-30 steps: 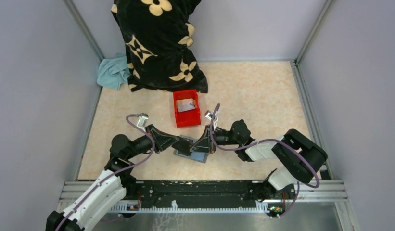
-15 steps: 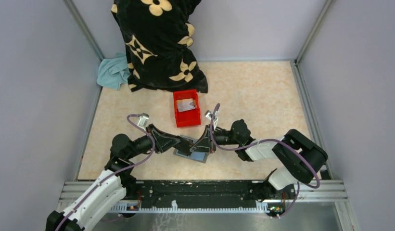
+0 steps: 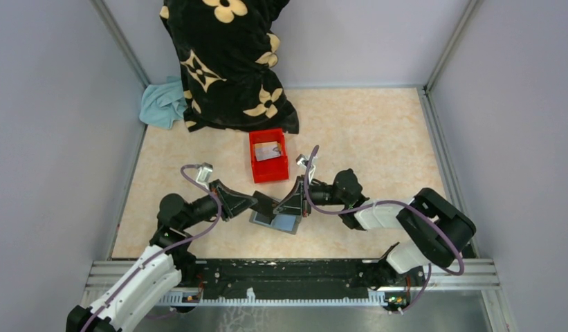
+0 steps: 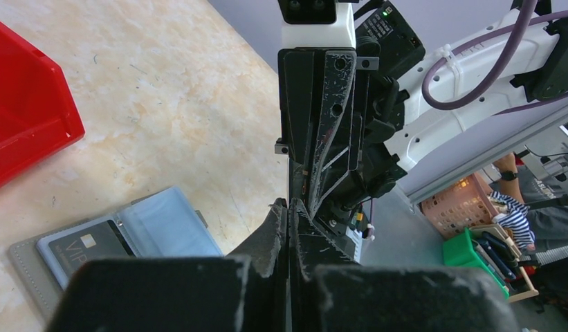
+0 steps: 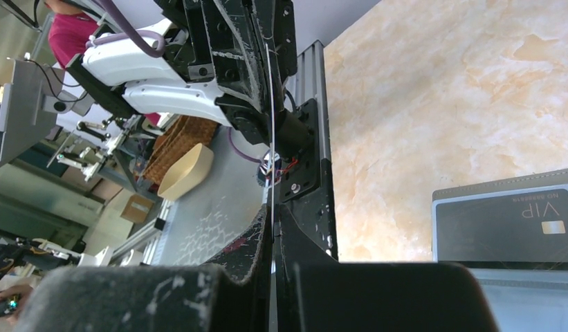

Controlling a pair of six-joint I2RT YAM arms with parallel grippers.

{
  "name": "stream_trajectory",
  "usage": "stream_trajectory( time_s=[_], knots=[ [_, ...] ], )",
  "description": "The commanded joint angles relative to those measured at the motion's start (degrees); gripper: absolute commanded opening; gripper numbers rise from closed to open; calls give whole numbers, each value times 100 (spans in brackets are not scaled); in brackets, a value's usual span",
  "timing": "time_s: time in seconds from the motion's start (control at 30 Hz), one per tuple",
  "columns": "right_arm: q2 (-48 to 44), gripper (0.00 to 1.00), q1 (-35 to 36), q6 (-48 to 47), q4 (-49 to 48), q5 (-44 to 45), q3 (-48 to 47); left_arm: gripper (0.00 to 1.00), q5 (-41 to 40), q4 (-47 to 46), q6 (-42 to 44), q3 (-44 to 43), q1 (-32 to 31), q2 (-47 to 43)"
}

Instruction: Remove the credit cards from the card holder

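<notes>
The card holder (image 3: 284,223) lies open on the table between my two grippers. A dark VIP credit card (image 5: 506,225) sits in one of its pockets and also shows in the left wrist view (image 4: 80,245). My right gripper (image 3: 289,205) is shut on a thin credit card (image 5: 270,138), seen edge-on, held just above the holder. That card sticks out toward my left gripper (image 3: 256,202). The left gripper (image 4: 289,207) is shut, its tip close to the right gripper's tips, and it grips the other end of the card. The right gripper's jaws (image 5: 272,211) pinch the card.
A red bin (image 3: 255,166) stands just behind the holder with a grey card (image 3: 267,151) in it; its corner shows in the left wrist view (image 4: 25,117). A black flowered blanket (image 3: 225,62) and a teal cloth (image 3: 163,104) lie at the back left. Walls enclose the table.
My left gripper has stayed in place. The right gripper has kept the card and shifted slightly.
</notes>
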State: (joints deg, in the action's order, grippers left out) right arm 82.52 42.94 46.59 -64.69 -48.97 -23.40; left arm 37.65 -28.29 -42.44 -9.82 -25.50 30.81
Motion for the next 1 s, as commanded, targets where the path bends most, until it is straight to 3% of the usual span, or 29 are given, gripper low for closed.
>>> stream_trajectory(
  time_s=[0.0,0.03,0.17,0.23,0.33,0.43,0.53,0.7,0.97],
  knots=[
    [44,0,-13,102,-621,-113,-109,0,59,-167,14,31,34,92],
    [71,0,-14,158,-703,-128,-105,0,46,-186,12,37,32,104],
    [66,45,-108,282,-901,-41,-8,0,-129,-225,22,14,27,131],
    [-17,56,-287,314,-905,50,124,0,-414,-70,74,-110,35,205],
    [-270,58,-708,342,-699,241,368,0,-1002,285,216,-410,43,547],
    [-671,57,-1030,-29,260,521,472,0,-1641,164,232,-638,64,1011],
    [-1130,56,-1042,-870,1815,952,252,0,-2067,-335,194,-866,199,1821],
    [-1562,55,-1037,-1854,3547,1397,-193,0,-2587,-1570,217,-1294,318,3090],
    [-1725,54,-1040,-2268,4277,1561,-495,0,-3697,-2475,723,-2329,317,4973]
  ],
)
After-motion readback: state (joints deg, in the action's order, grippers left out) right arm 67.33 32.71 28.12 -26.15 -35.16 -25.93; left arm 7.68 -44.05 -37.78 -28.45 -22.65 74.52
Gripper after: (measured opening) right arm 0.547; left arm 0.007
